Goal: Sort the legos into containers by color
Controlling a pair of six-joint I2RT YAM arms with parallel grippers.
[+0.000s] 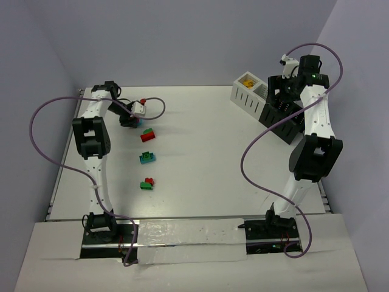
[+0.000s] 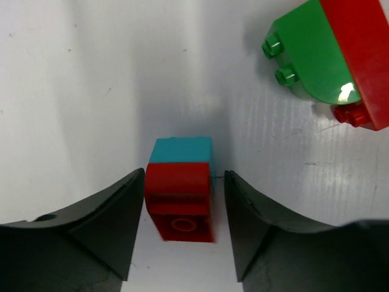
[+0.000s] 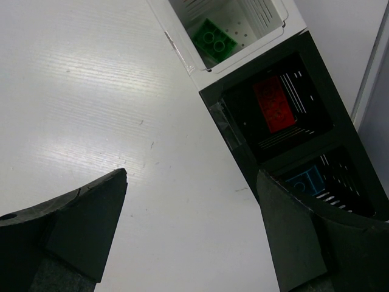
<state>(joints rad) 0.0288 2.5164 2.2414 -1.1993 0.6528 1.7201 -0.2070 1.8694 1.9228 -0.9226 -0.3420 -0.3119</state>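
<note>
Between the two dark fingers of the left claw (image 2: 184, 176) lies a red-and-teal stacked plastic brick (image 2: 180, 201), flat on the white counter (image 2: 91, 91). That claw is released: its jaws stand only a little wider than the brick, the left one at or against the red side and a sliver of counter showing beside the right one, so nothing is gripped yet. They straddle the red half, probably because its flat sides give the pads something square to press. Just beyond, up and to the right in the wrist view, a green-and-red plastic brick pair (image 2: 304, 55) lies clear of the fingers, though near enough that a skewed lift could nudge it. Further toward the arm bases a mostly teal brick pair (image 1: 148, 157) and a red-and-green brick pair (image 1: 146, 182) lie in a line. Well apart, at the far right, the right claw (image 3: 191, 176) hangs released and empty over bare counter beside the slotted bins. A white slotted bin (image 3: 249, 48) holds a green brick (image 3: 213, 39), a black slotted bin (image 3: 240, 121) a red brick (image 3: 273, 103), and a second black bin (image 3: 358, 176) a blue brick (image 3: 307, 179). Each bin keeps one colour, so I judge the stack must be split before binning.
</note>
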